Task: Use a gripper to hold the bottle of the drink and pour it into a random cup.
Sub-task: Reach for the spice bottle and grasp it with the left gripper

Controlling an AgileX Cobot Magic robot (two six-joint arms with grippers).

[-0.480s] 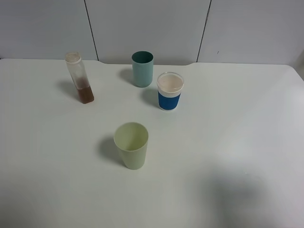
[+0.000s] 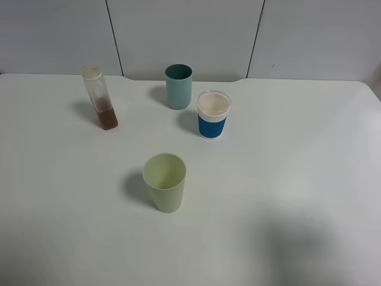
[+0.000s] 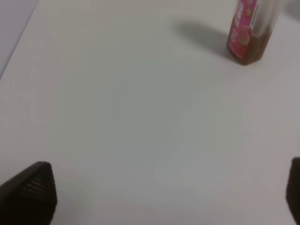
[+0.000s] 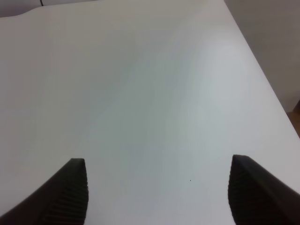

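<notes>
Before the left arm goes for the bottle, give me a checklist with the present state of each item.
1. Left end effector open: ok, jaws wide, nothing between them.
2. Right end effector open and empty: ok.
3. Bottle standing on its base: ok, brown liquid at the bottom.
4. Bottle uncapped: cannot tell.
5. Pale green cup upright, mouth up: ok.
6. Path across the table to the bottle: ok, nothing stands between in the left wrist view.
</notes>
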